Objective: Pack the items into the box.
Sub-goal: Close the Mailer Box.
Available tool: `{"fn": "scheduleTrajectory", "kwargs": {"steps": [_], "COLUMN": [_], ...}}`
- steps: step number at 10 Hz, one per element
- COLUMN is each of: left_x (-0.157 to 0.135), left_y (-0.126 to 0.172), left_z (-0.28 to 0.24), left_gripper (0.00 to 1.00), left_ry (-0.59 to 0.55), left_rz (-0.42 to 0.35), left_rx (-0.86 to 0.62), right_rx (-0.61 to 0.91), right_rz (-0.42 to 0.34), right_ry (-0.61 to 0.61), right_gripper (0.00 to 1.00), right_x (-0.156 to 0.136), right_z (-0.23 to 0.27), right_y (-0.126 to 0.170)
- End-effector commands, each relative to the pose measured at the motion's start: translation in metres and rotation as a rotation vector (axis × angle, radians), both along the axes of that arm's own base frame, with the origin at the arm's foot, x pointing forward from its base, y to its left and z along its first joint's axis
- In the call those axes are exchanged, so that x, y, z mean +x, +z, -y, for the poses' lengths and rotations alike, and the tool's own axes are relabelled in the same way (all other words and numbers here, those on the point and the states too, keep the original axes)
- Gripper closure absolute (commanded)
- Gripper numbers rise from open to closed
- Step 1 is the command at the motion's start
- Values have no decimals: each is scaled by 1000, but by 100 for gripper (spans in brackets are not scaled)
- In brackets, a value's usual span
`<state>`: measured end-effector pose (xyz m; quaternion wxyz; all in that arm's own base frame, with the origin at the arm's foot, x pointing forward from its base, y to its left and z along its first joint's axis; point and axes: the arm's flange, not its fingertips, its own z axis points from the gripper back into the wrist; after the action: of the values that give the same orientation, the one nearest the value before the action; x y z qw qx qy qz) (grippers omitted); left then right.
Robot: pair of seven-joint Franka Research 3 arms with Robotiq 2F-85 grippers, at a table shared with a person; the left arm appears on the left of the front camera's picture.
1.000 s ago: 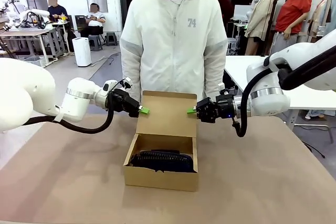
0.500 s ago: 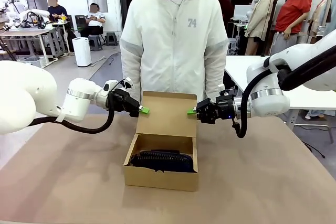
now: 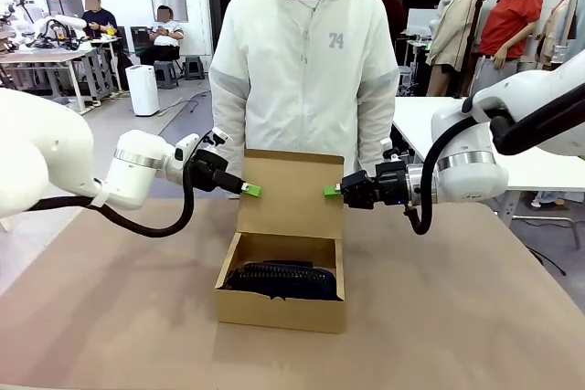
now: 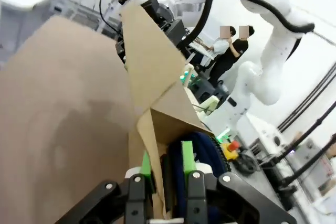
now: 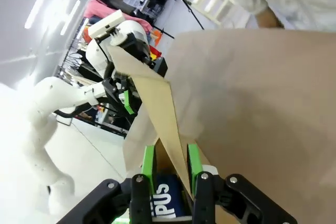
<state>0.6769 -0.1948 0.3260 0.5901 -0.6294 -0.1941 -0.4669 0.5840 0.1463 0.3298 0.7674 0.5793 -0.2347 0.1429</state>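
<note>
- Front view: we see the left tool (image 3: 249,190) and right tool (image 3: 331,192) each pinching a side edge of the box (image 3: 281,294) lid (image 3: 291,196), upright.
- Pencil pouch (image 3: 281,280) lies inside.

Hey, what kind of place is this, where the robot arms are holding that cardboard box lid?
Probably a robotics lab or workshop: more work tables with seated people behind, and a white cabinet on an open floor.

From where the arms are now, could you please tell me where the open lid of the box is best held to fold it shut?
By its two side edges, one claw from each side. The lid stands upright, a thin flat sheet, so its edges slip between the fingers. The left claw and right claw already pinch those edges; the box lies open below.
</note>
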Motion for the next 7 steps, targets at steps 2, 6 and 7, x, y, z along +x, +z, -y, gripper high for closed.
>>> {"fn": "scheduleTrajectory", "kwargs": {"steps": [2, 6, 7], "left_x": [-56, -86, -93], "left_y": [-1, -1, -5], "left_z": [-13, -12, -10], "left_gripper": [72, 72, 72], "left_ry": [46, 93, 88], "left_rz": [165, 411, 464], "left_rx": [-72, -227, -265], "right_rx": [1, -58, -50], "right_rz": [282, 532, 580], "right_ry": [22, 8, 19], "right_gripper": [66, 66, 66], "right_x": [-50, -85, -89], "right_z": [-19, -29, -28], "right_y": [1, -7, -10]}}
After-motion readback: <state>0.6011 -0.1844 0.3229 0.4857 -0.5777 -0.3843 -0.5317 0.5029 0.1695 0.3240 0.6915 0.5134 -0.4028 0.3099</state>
